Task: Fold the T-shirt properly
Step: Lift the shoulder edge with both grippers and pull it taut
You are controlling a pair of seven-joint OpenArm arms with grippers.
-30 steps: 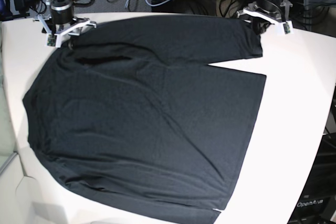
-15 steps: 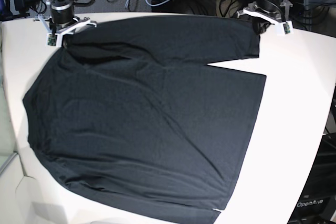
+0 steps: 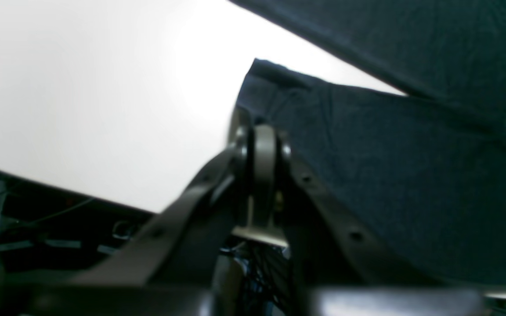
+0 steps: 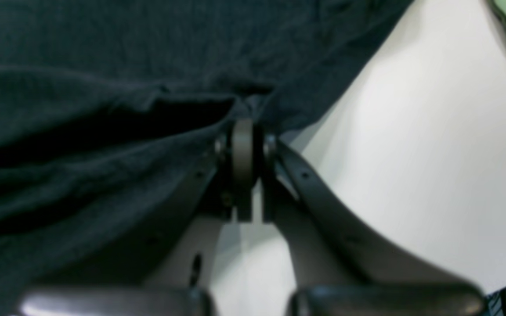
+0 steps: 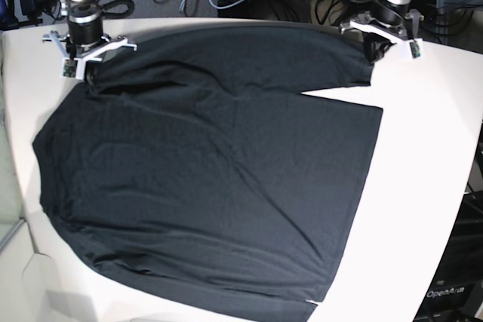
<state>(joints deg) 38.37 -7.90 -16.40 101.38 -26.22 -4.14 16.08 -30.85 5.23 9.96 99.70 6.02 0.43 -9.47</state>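
Overall, noted the T-shirt (image 5: pixel 211 179) spread flat across the white table (image 5: pixel 423 171): plain black, thin soft knit, matte, shallow wrinkles running diagonally through the body. Saw one sleeve (image 5: pixel 317 58) laid along the far edge, cuff end squared off.

Found left gripper (image 3: pixel 262 131) clenched on the sleeve cuff corner (image 3: pixel 275 87), fabric bunched up against the closed tips. Found right gripper (image 4: pixel 242 131) pinched tight on a raised fold of cloth at the shoulder end, dark hollow beneath the lifted layer (image 4: pixel 147 118).

Could not make out weave detail in either wrist view, both blurred. Lost the near hem at the bottom edge of the base view. Fingertips of both grippers visible in the base view below their white brackets.
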